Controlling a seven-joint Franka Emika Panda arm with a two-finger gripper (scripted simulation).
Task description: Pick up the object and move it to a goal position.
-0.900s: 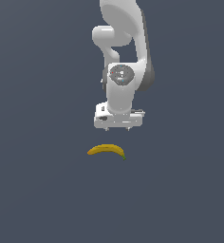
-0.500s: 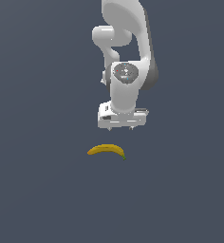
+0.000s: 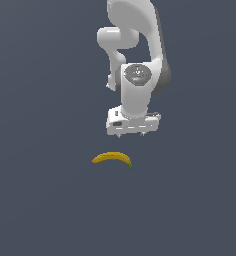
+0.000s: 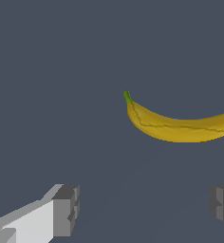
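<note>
Early stage: banana lies untouched on grey floor, below and apart from gripper. Fingers spread wide, empty. Approach, grasp, carry to goal all remain.

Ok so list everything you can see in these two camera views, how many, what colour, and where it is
banana: one, yellow with a green stem tip, lying on the surface, nearer the camera than the gripper in the exterior view; not between the fingers in the wrist view.
surface: one, plain dark grey-blue, filling both views.
arm: one, white with grey joints, coming down from the top of the exterior view.
gripper: one, white body with grey fingers, jaws spread wide with nothing between them, apart from the banana.
</note>
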